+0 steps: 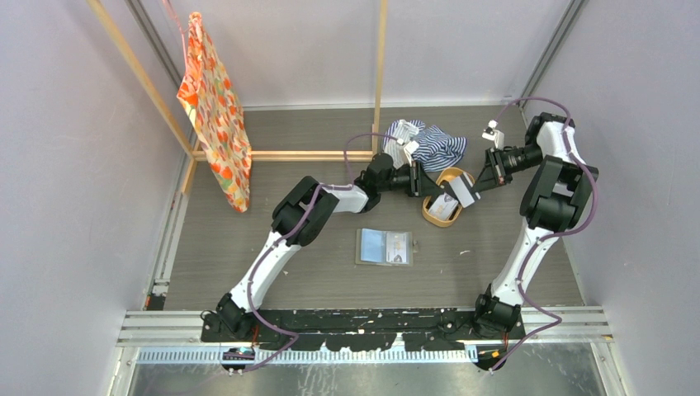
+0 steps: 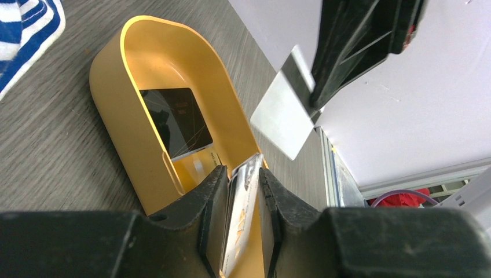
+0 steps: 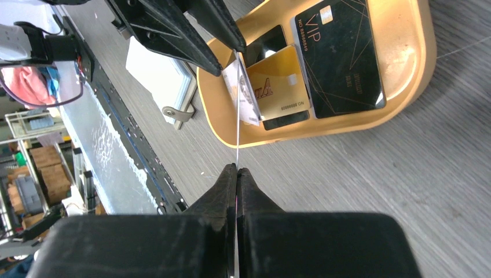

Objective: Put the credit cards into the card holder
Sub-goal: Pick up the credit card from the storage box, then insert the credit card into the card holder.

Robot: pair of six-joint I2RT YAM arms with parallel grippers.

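**Two grippers, each at a card, over the tray**

The right gripper [image 3: 237, 169], fingers pressed together, pinches a pale card [image 2: 284, 119] by one edge. The left gripper [image 2: 242, 174] has its fingers slightly spread around a white printed card [image 2: 243, 214] at the end of the orange tray [image 2: 110, 104]. The next move is probably to carry the pinched card level and slide it edge-first into the card holder [image 1: 385, 247], which lies open mid-table. Glossy black and gold credit cards [image 3: 339, 58] lie flat in the tray.
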